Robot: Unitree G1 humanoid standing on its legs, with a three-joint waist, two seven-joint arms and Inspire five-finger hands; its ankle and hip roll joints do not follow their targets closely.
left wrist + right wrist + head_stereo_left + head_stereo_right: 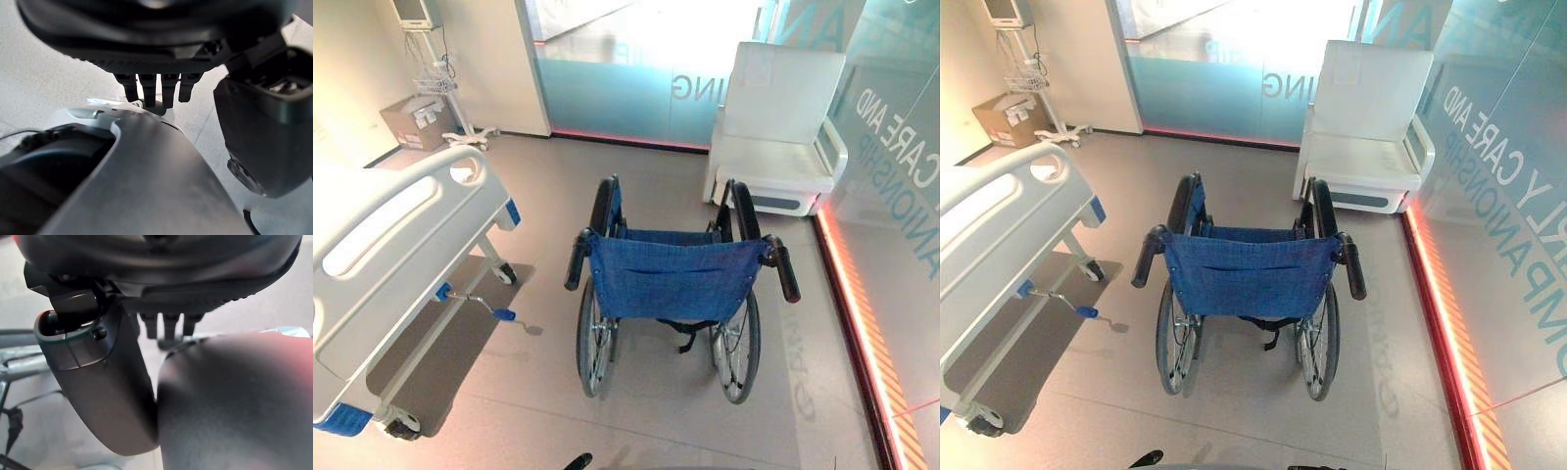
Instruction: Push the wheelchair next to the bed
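Grey speckled floor (656,411) under everything, frosted teal glass wall (636,78) at the back, more glass with an orange strip along the robot's right.

Left hand (156,34): seen from its wrist camera, dark palm bulk with fingers (149,90) hanging straight and relaxed in a row, thumb (264,137) standing off to one side. Holding nothing, touching nothing; floor shows past the fingertips.

Right hand (161,264): same story in its own wrist view. Fingers (168,325) straight, short row, thumb (98,382) large in front. Empty. Bits of metal frame and a dark strap sit at the edge of that view, apart from the hand.

Wheelchair (675,279): straight ahead, centre of the floor, its back facing the robot. Blue fabric backrest, two black push handles (578,259) sticking out toward the camera on either side, both unheld. Both big wheels on the floor, chair upright.

Bed (396,245): on the robot's left, white footboard with cut-out grips, blue corner bumpers, castors on the floor, a blue-tipped crank handle (480,302) poking out toward the wheelchair. Open floor between bed and wheelchair, so near but not alongside.

White armchair (778,132) beyond the wheelchair, against the right glass wall, just past the chair's front end.

Far left corner: a cardboard box (416,122) on the floor and a monitor on a wheeled stand (435,69) beside it.
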